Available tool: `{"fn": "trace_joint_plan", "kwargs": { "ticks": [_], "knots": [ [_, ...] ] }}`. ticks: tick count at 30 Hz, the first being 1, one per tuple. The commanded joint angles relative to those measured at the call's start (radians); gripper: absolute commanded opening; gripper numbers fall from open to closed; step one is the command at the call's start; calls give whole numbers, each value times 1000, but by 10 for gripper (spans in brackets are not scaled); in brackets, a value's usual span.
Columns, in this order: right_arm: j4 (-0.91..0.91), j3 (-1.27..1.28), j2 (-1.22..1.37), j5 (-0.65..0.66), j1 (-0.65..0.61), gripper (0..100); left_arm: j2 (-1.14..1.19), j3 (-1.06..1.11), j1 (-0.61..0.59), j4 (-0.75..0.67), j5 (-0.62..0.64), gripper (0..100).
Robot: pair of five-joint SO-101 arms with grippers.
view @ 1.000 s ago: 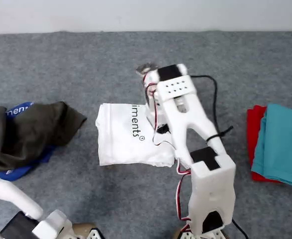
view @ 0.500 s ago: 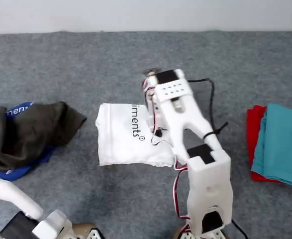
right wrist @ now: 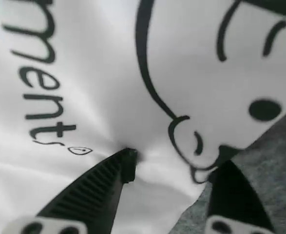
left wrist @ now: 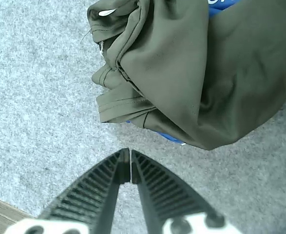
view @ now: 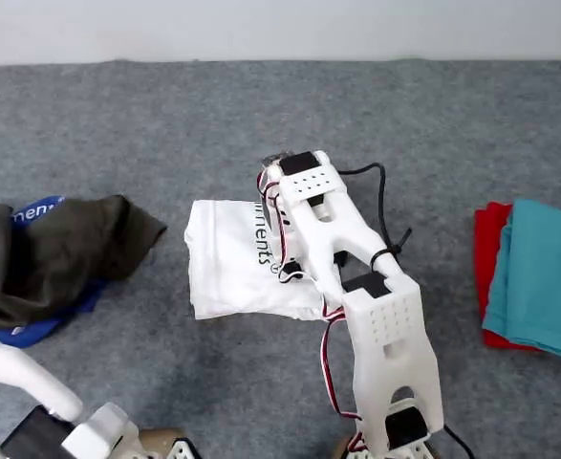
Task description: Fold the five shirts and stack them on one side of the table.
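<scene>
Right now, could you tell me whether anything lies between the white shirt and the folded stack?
Only my right arm does, over grey table that runs from the white shirt to the teal-and-red stack.

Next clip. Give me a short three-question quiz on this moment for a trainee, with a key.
1. Fill in: the left tool, near the olive shirt, is ____ (open or shut).
2. True or false: the teal shirt lies on top of the red shirt.
3. The open right tool touches which shirt?
A. the olive shirt
B. the white shirt
C. the teal shirt

Key: 1 shut; 2 true; 3 B.
</scene>
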Motion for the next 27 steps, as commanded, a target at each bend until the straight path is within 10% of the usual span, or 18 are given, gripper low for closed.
{"fn": "trace_joint_plan", "kwargs": {
  "ticks": [1,11,27],
  "knots": [
    [10,-2,44,89,18,54,-34,-5,2,-28,6,15],
    [171,-41,-62,244,153,12,-34,-5,2,-28,6,15],
    [38,-161,-159,1444,463,11,-32,-7,5,-57,3,15]
  ]
}}
